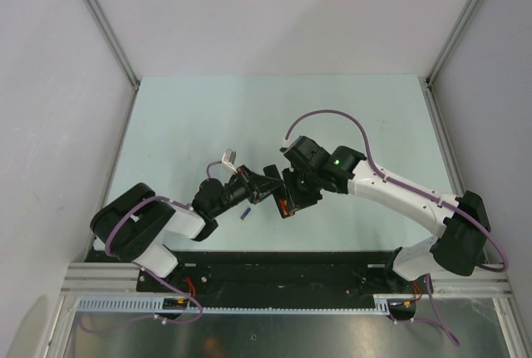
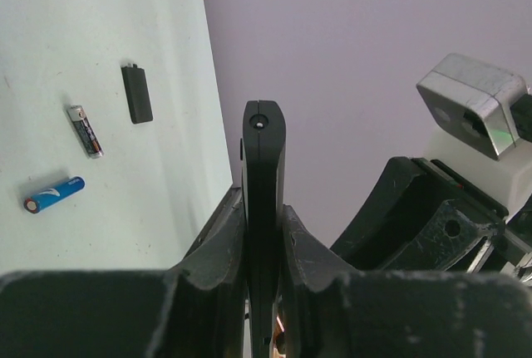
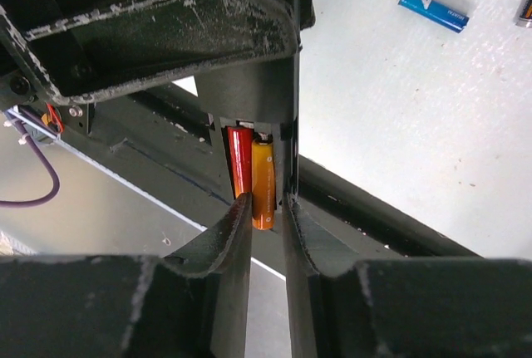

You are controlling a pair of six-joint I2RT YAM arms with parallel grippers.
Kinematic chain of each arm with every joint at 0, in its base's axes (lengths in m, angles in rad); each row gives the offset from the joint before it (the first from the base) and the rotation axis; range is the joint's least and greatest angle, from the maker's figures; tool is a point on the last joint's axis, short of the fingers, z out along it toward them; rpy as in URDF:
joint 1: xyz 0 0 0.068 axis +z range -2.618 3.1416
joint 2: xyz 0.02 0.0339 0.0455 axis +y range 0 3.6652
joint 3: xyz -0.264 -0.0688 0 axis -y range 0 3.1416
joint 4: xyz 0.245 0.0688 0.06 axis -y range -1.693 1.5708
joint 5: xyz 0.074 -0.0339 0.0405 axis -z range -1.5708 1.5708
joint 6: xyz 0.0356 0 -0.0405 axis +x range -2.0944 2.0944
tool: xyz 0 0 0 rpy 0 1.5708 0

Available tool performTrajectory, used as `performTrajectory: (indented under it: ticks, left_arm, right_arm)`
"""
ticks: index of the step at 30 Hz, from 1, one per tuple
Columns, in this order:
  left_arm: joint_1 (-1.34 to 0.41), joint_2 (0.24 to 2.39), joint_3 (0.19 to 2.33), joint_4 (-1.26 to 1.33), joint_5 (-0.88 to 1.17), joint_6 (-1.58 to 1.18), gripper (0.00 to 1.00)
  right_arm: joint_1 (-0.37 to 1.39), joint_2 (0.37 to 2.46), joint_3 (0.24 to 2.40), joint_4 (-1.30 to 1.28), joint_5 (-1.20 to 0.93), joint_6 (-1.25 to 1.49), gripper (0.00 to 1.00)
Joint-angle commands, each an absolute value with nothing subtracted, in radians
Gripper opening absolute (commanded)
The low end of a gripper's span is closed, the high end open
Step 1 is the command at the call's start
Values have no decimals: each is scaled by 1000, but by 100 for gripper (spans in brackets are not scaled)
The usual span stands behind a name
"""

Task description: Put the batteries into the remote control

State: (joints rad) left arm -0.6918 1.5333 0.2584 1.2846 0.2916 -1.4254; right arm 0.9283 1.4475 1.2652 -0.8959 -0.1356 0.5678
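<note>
My left gripper is shut on the remote control, a slim black bar held edge-on between its fingers, up off the table. In the right wrist view the remote shows its battery recess with a red battery and an orange battery side by side in it. The orange one's lower end sticks out between the fingertips of my right gripper, which is closed narrowly on it. In the top view both grippers meet at the table's middle, and the right gripper has an orange-red spot at it.
On the pale green table lie a blue cylinder, a silver-and-dark cylinder and a small dark grey piece. The blue cylinder also shows in the right wrist view. A black rail runs along the near edge.
</note>
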Motion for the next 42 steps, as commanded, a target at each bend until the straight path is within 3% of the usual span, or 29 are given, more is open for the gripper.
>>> performTrajectory:
  ticks: [1,18,25,27,32,36,41,42]
  left_arm:
    - [-709,1517,298,1571,308,-1463,0]
    - [-709,1534,302,1572,307,-1466,0]
    - [-706,1540,304,1574,319,-1489,0]
    - [-700,1542,307,1575,331,-1502,0]
    - [-654,1523,302,1585,396,-1535,0]
    - [-629,1490,298,1585,417,-1577,0]
    - [-618,1468,313,1583,426,-1612,0]
    - [-618,1465,316,1583,423,-1620,0]
  right_arm:
    - [933,1442,1308,-888,-95,563,27]
    - [933,1394,1374,-919,-51,574,47]
    - [919,1310,1391,-881,-2,569,49]
    - [920,1269,1373,-844,50,565,49]
    - [919,1018,1094,-510,88,548,52]
    - [905,887,904,-318,37,523,67]
    - [891,833,801,-186,-103,497,78]
    - [887,803,754,-151,-124,505,92]
